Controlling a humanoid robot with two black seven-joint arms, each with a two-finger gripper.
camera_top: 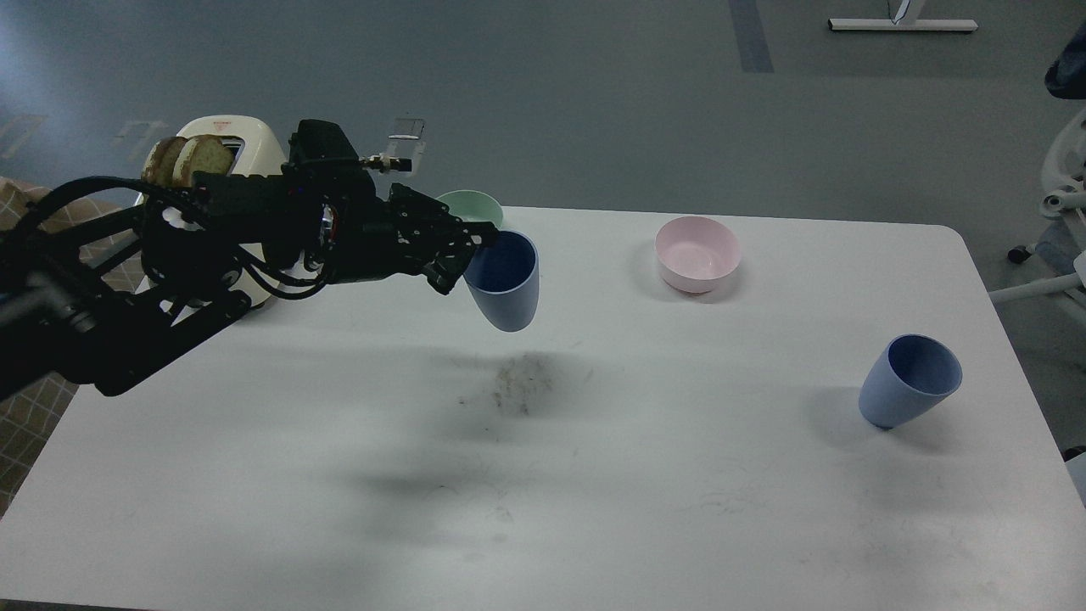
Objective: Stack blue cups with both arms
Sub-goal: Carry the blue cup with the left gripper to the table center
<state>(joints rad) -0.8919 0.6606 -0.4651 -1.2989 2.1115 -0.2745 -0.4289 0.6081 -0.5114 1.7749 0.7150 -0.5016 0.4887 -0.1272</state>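
A black jointed left arm reaches over a white table. Its left gripper pinches the rim of a matte dusty-blue tumbler, held tilted in the air (a shadow lies beneath). A second, identical blue tumbler stands on the table at the right, nearer than a pink bowl. A mint-green bowl sits behind the gripper.

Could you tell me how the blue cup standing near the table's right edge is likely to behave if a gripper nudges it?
The free blue cup tapers to a narrow rounded base, so it probably tips easily. Once down, it would likely roll in a curve. The left gripper lifts its twin by the rim, suggesting it is light.
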